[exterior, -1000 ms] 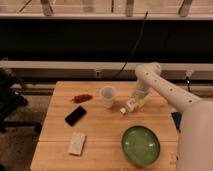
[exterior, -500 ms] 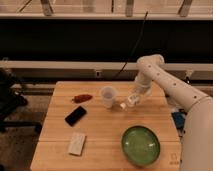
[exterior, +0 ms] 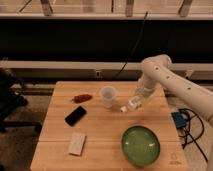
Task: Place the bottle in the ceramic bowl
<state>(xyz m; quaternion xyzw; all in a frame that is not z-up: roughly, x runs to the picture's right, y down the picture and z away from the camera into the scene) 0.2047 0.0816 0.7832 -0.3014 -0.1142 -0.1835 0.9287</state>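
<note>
The green ceramic bowl [exterior: 140, 145] sits on the wooden table [exterior: 105, 135] at the front right. The small clear bottle [exterior: 130, 105] with a white cap hangs tilted above the table, cap pointing down-left, between the white cup and the bowl. My gripper [exterior: 137, 101] is at the end of the white arm reaching in from the right, shut on the bottle's upper end, behind and above the bowl.
A white translucent cup [exterior: 107, 96] stands just left of the bottle. A red-brown item [exterior: 82, 98] lies at the back left, a black phone [exterior: 75, 115] in front of it, and a pale flat packet [exterior: 76, 143] near the front edge. A blue object [exterior: 180, 121] sits off the table's right side.
The arm has lifted and shifted slightly right and up with the bottle, which now hangs above the table rather than near its surface.
</note>
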